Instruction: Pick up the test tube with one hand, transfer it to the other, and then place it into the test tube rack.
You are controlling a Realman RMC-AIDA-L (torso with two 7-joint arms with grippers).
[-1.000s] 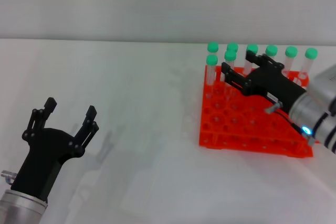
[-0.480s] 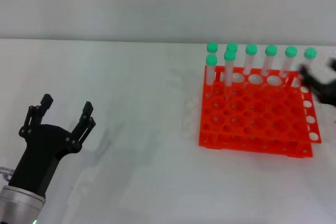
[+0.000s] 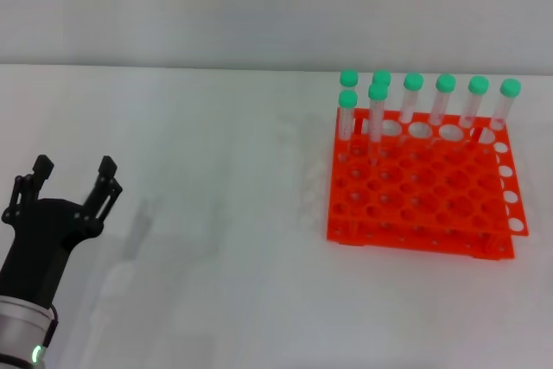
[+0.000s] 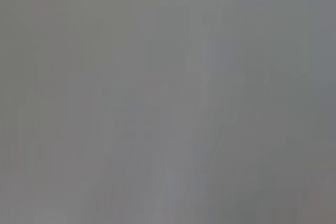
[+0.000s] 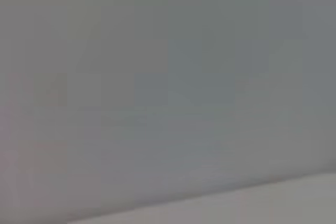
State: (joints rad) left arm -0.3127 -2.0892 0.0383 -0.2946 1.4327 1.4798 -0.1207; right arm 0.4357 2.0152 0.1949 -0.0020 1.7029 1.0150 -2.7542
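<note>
Eight slender clear tubes with green caps stand along the twelve-o'clock edge of the bright orange gridded rack, while the black left gripper waits spread and empty at eight o'clock, so placing looks finished and nothing remains but parking.

- The white table carries everything.
- The orange rack sits directly on it at the far right, holding green-capped tubes upright.
</note>
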